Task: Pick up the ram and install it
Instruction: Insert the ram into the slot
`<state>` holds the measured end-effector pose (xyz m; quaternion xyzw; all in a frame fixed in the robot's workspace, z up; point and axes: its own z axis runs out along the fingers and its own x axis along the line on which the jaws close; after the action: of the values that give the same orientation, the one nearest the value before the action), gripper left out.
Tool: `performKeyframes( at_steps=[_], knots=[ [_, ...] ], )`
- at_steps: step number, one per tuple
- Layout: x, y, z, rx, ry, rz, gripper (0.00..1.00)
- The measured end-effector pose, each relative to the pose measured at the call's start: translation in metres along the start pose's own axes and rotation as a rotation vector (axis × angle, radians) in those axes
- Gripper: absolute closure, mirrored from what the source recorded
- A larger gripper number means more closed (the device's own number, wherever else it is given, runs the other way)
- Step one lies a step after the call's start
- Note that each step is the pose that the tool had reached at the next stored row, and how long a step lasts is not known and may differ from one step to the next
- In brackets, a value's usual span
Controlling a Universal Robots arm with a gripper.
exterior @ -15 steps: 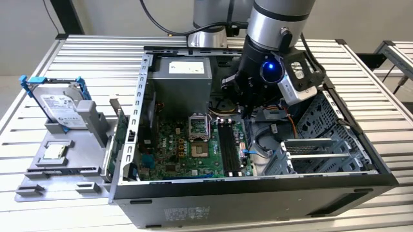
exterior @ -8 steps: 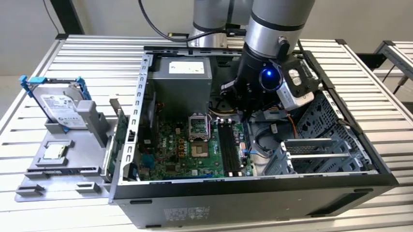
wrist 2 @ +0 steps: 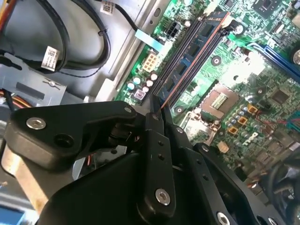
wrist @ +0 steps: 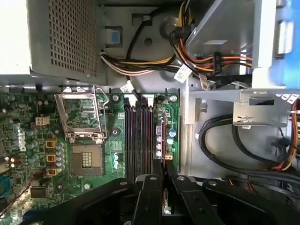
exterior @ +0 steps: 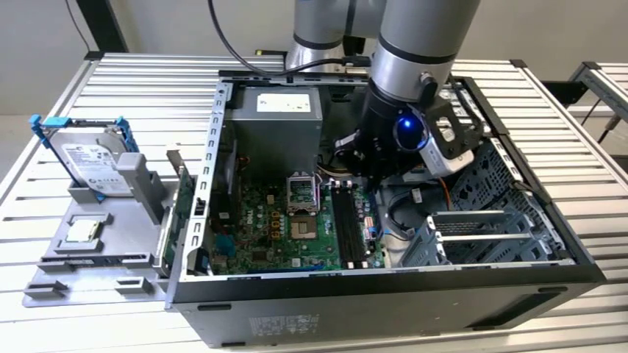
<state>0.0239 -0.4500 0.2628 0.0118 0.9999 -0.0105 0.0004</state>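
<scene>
My gripper (exterior: 370, 163) is down inside the open computer case (exterior: 393, 294), above the far end of the black memory slots (exterior: 345, 217). In both wrist views the black fingers (wrist 2: 154, 140) (wrist: 149, 197) are shut on the ram (wrist 2: 193, 50) (wrist: 160, 136), a thin dark stick seen nearly edge-on with an orange strip along its edge. It lies parallel to the slots (wrist: 138, 140), just beside them on the side away from the processor socket (wrist: 84, 117). Whether its lower edge touches a slot is hidden.
A grey power supply (exterior: 279, 121) and bundled cables (wrist: 140, 61) crowd the far end of the case. A metal drive cage (exterior: 481, 228) stands at the exterior view's right. Outside, a grey tray (exterior: 98, 257) holds a hard drive (exterior: 93, 162) and a small silver chip (exterior: 84, 229).
</scene>
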Motion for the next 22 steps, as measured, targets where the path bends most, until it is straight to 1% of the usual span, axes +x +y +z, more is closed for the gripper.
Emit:
performKeyframes(
  at_steps=[6, 10, 11, 14, 15, 22],
  knots=[
    [0.0011, -0.0026, 0.011, -0.0001, 0.0007, -0.013, 1.0],
    [0.0065, -0.0026, 0.0183, 0.0, 0.0005, -0.021, 1.0],
    [0.0069, -0.0026, 0.0201, 0.0, 0.0006, -0.023, 1.0],
    [0.007, -0.0026, 0.0208, 0.0002, 0.003, -0.023, 1.0],
    [0.007, -0.0026, 0.0216, 0.0, 0.003, -0.023, 1.0],
    [0.0069, -0.0023, 0.0344, 0.0, 0.003, -0.023, 1.0]
  ],
)
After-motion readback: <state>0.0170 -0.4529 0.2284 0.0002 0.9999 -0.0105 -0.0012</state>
